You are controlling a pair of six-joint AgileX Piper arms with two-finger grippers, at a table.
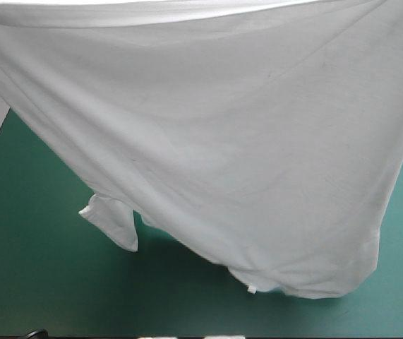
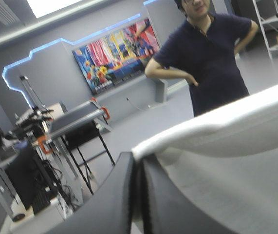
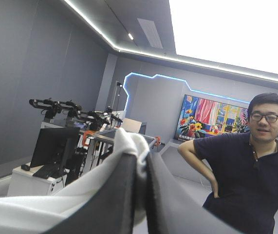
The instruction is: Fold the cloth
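Pinching T-shirt (image 1: 243, 155), left end effector (image 2: 138, 158), right end effector (image 3: 140, 157)

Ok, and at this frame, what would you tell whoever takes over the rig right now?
Both arms are raised: left gripper and right gripper are each shut on the T-shirt.
The T-shirt hangs spread between them above the table, with one sleeve dangling. Whether its low end touches the cover cannot be told.
Done: lifted and opened out.
Left: lay it flat, then make every fold.
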